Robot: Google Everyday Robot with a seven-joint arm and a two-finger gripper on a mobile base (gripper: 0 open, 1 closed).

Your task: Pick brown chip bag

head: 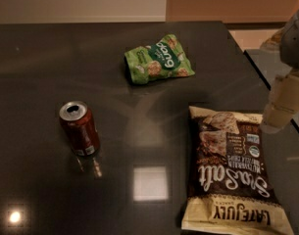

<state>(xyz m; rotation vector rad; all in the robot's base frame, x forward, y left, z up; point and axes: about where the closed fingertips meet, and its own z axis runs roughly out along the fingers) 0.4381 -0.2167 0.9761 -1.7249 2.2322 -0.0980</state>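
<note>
Three items lay on the table (pixel 41 58). The brown bag (pixel 232 175) lay flat at near right, with the gripper (pixel 276 119) just above its far right corner; the gripper was fully open. The bag looked light, crinkly and slippery, so it was probably best pinched at an end seam.
</note>
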